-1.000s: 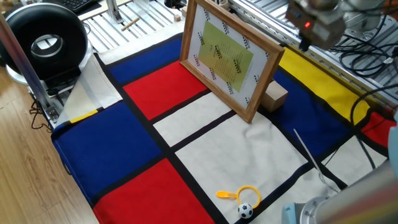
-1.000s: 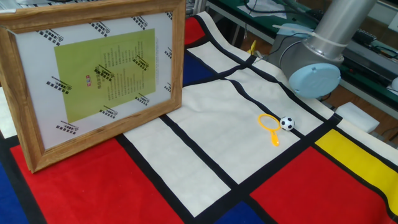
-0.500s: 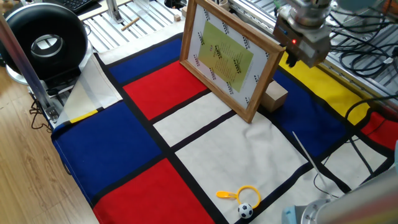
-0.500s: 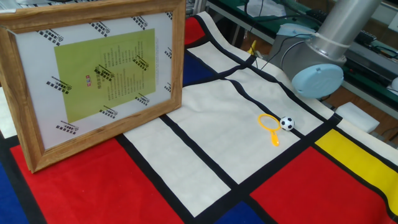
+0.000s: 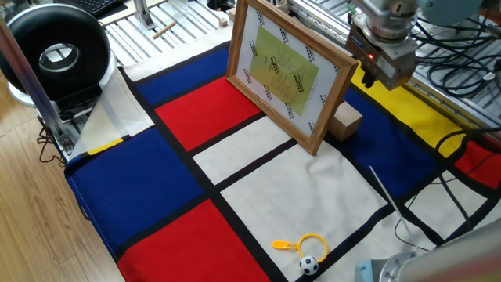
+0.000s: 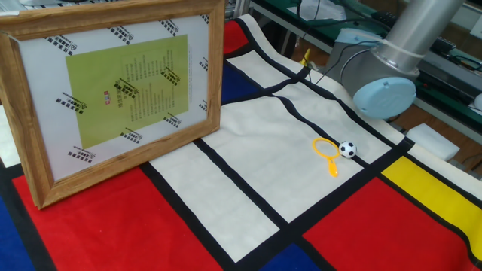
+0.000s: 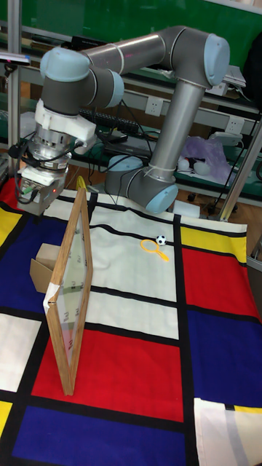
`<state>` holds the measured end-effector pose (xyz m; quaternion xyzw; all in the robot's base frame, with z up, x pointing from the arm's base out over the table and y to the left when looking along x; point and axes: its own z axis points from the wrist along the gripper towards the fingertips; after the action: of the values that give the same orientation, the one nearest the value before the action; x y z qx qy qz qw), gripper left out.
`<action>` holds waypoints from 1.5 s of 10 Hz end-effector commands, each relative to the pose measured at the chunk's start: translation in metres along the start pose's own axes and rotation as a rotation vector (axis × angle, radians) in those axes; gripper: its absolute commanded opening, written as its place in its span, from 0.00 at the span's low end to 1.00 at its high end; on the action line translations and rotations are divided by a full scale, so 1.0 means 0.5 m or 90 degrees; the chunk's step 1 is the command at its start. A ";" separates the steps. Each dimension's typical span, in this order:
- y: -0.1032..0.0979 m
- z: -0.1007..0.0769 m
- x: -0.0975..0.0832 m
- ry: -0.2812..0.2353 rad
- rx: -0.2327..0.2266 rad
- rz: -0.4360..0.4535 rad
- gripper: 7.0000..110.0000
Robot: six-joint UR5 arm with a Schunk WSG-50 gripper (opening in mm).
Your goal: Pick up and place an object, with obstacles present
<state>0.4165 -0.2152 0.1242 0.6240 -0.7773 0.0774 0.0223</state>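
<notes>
Bench w/ colour-block cloth [image 5: 235, 188]: frame [image 5: 286, 70] upright, cube [image 5: 345, 122] just behind it, claw [image 5: 374, 77] above cube, can't tell if apart or together.

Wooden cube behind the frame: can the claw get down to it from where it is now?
Probably yes. The claw hangs above the back side of the picture frame, the same side as the wooden cube. The cube's top looks uncovered; the frame leaning close beside it is the main squeeze.

Matt wooden cube [image 5: 345, 123], grained wood picture frame [image 6: 30, 154], matt cloth table cover [image 5: 266, 192], glossy plastic ring [image 6: 326, 148]
</notes>
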 end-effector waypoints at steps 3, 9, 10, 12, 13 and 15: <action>0.013 -0.004 0.036 0.044 -0.013 0.039 0.00; 0.011 -0.004 -0.037 -0.050 -0.018 0.043 0.00; -0.019 0.000 -0.011 -0.021 0.005 0.039 0.00; -0.048 0.006 -0.025 -0.038 0.016 0.033 0.00; -0.049 0.010 -0.052 -0.065 0.007 0.030 0.00; -0.055 0.019 -0.048 -0.074 0.011 0.027 0.15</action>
<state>0.4389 -0.2014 0.1172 0.6085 -0.7916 0.0544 -0.0125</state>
